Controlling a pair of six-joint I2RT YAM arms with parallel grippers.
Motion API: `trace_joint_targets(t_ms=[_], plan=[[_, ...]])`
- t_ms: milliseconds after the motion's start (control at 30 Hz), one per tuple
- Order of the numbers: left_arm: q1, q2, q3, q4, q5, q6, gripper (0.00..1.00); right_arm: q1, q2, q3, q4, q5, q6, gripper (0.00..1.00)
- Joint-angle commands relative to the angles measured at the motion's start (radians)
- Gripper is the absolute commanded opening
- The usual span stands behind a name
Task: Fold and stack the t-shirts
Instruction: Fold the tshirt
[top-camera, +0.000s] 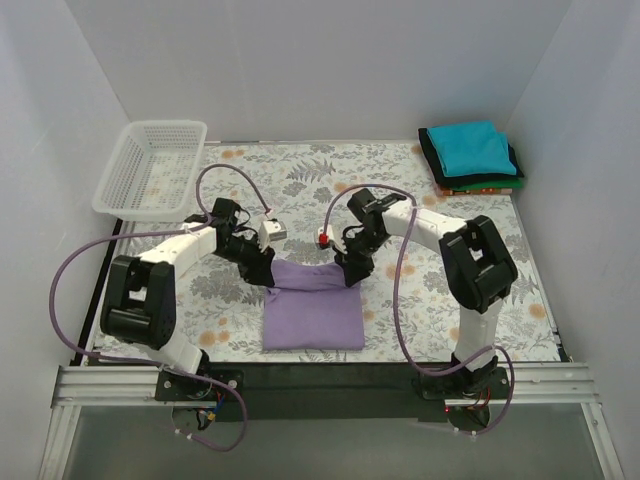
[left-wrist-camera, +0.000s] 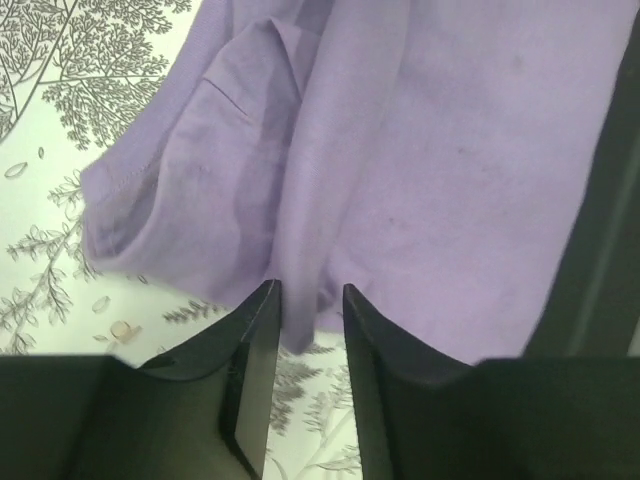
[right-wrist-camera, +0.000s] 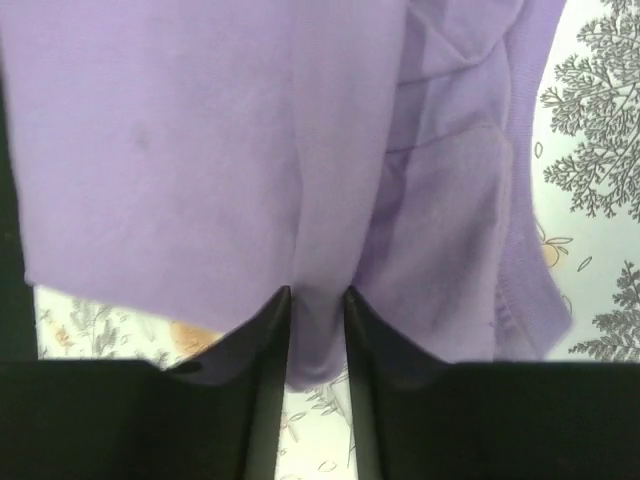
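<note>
The lavender t-shirt (top-camera: 312, 305) lies at the lower centre of the top view on the floral bench (top-camera: 300, 165). It is a rough rectangle, and its upper edge is raised a little where both arms meet it. The left claw (top-camera: 262, 272) is partly open around a ridge of cloth at the shirt's upper-left corner, and the right claw (top-camera: 350, 270) is partly open the same way at the upper-right corner. Each wrist view shows a ridge of purple fabric between the dark fingers. The teal-topped stack of folded t-shirts (top-camera: 472, 155) sits at the upper right, well apart, and the white basket (top-camera: 150, 165) at the upper left. The likely trouble is that each hold would take only a narrow ridge of soft cloth. It could slip free if the arms pull apart or lift unevenly, and the fold would land skewed. Bunched layers near both corners could also stay trapped, leaving a lumpy fold that stacks badly. No brand, label or writing is readable anywhere.
</note>
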Motion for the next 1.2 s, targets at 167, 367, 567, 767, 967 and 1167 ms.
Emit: trace_joint_targets(t_ms=[167,367,567,767,967,1167], plan=[[0.015,-0.161,0.076,-0.006,0.048,-0.048,0.44,-0.135,-0.102,0.154,-0.035,-0.173,0.262,0.60],[-0.081,-0.073,0.139,0.156,0.078,-0.114,0.53,-0.142,0.063,0.289,-0.024,-0.325,0.421,0.44],[-0.189,0.039,0.151,0.274,0.022,-0.148,0.53,-0.113,0.212,0.343,0.086,-0.377,0.603,0.32],[-0.241,0.096,0.131,0.324,-0.043,-0.146,0.52,-0.101,0.270,0.310,0.215,-0.336,0.759,0.27],[-0.276,0.127,0.107,0.355,-0.068,-0.140,0.52,-0.079,0.315,0.276,0.235,-0.346,0.790,0.25],[-0.313,0.151,0.091,0.349,-0.073,-0.133,0.52,-0.053,0.330,0.236,0.254,-0.339,0.784,0.24]])
